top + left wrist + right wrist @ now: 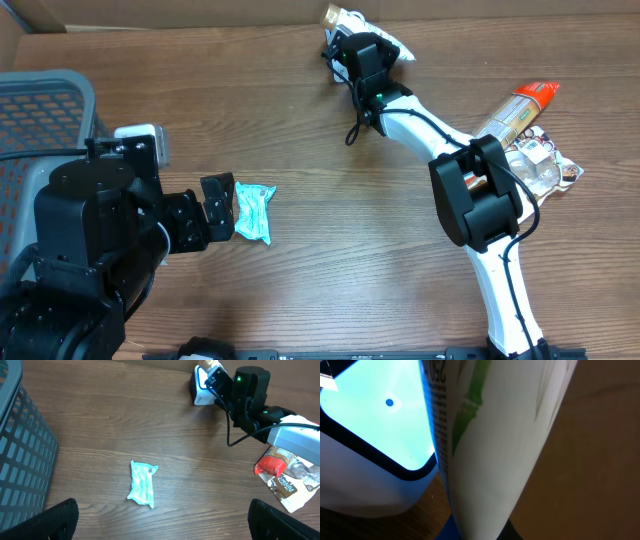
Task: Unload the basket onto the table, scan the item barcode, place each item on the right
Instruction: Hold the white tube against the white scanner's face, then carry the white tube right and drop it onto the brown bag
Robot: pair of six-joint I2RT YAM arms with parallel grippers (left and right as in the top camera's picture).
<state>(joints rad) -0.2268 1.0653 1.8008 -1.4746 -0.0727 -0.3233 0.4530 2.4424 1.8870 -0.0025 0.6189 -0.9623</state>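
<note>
White package (pixel 500 450) with green print and a column of small black text sits at about 12 o'clock on the counter (pixel 350 280), pinched in the right hand (pixel 216 377), whose fingers are pressed together on it. It hangs just beside the scanner (pixel 199 387), a small white box whose window glows cyan in the right wrist view. The step in hand looks like the presentation itself: the package is up at the reader, but from this angle its face is edge-on to the window and no barcode can be made out, so I cannot tell whether the code is turned toward the light. The next move probably takes the right hand away from the scanner, to the right. The left hand (pixel 220 208) is spread wide and holds nothing, hovering at 9 o'clock just beside a teal sachet (pixel 253 212), with a mesh basket (pixel 40 100) at 10 o'clock.
</note>
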